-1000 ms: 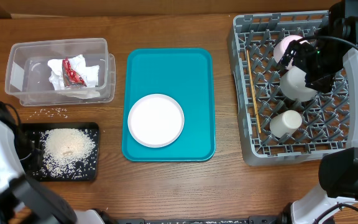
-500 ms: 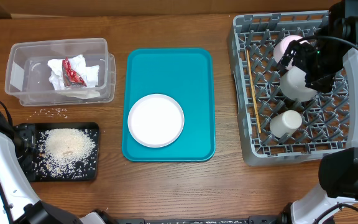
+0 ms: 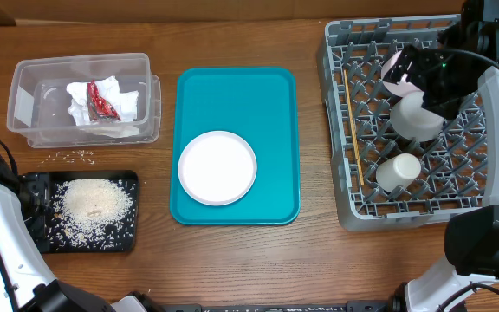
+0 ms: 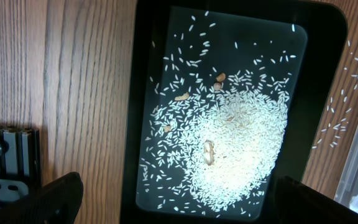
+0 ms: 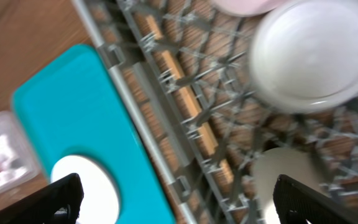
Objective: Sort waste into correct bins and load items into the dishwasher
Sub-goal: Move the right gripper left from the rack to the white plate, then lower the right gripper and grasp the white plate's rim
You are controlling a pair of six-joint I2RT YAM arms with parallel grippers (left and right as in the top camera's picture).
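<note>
Left wrist: left pincer (image 4: 179, 190) apart over black tray (image 4: 130, 124); right pincer (image 5: 178, 196) apart.

One plate (image 3: 217, 167), two bowls (image 3: 416, 121), one cup (image 3: 398, 172), one rack (image 3: 334, 121)

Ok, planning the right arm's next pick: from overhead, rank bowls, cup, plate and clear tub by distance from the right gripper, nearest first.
From the right gripper:
1. Bowls, beside it in the rack.
2. Cup, nearer the rack's front.
3. Plate, on the teal tray, centre.
4. Clear tub, far left.
</note>
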